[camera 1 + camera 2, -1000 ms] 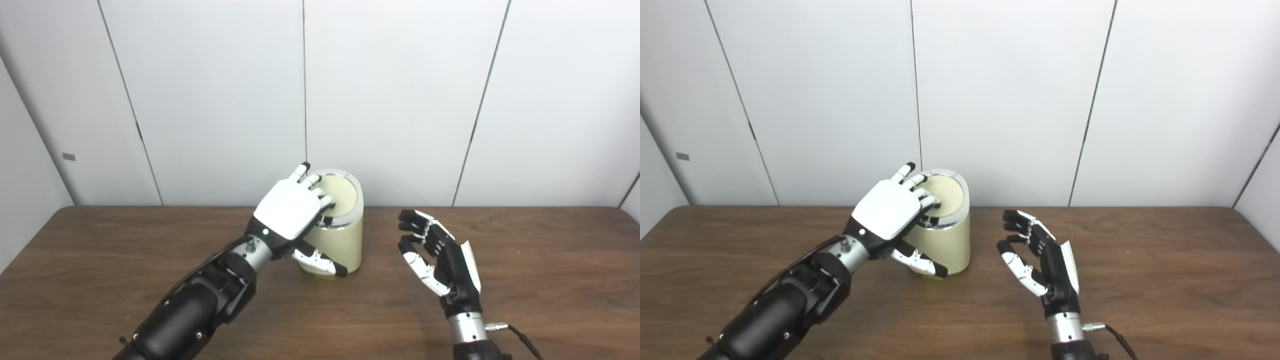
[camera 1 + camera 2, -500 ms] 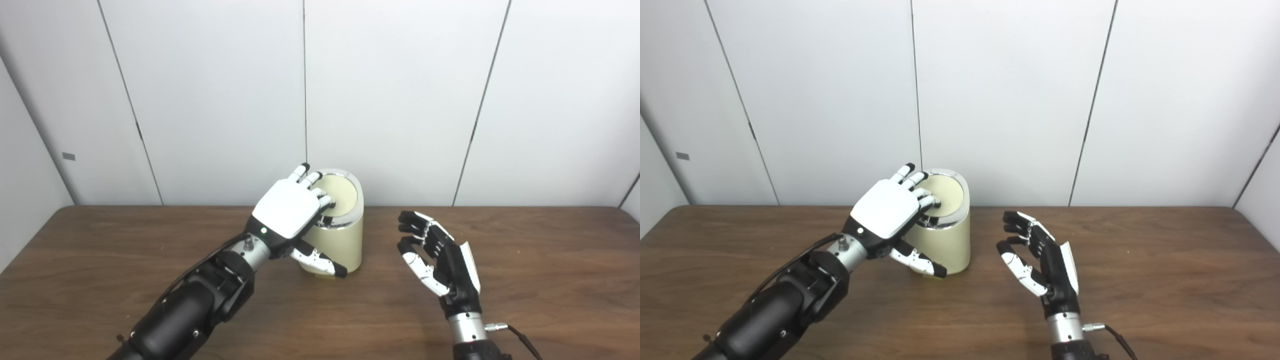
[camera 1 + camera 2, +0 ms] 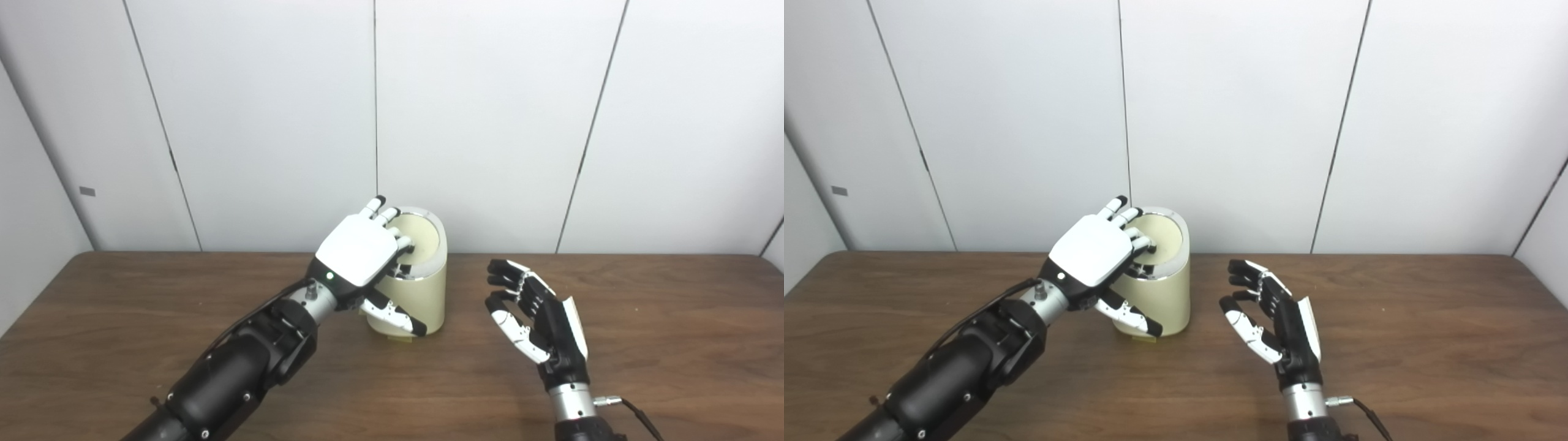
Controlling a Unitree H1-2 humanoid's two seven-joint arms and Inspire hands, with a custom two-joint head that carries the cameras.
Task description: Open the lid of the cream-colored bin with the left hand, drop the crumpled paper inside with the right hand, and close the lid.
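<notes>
Cream-colored cylindrical bin (image 3: 415,294) with a chrome-ringed, closed lid (image 3: 421,235) stands on the brown wood-grain worktop (image 3: 674,318) in the left eye view; the white-backed left hand (image 3: 361,251) rests spread fingers on the lid. In the right eye view, the black right hand (image 3: 1274,318) hovers beside it, loosely open and empty.

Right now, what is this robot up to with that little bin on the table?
The robot's left hand rests on top of the cream-colored bin, fingers on its lid, thumb down the front. The lid looks shut. The right hand waits open beside the bin, apart from it and holding nothing. No crumpled paper is in sight on the wooden table, so it may already be inside, though that cannot be seen.
</notes>
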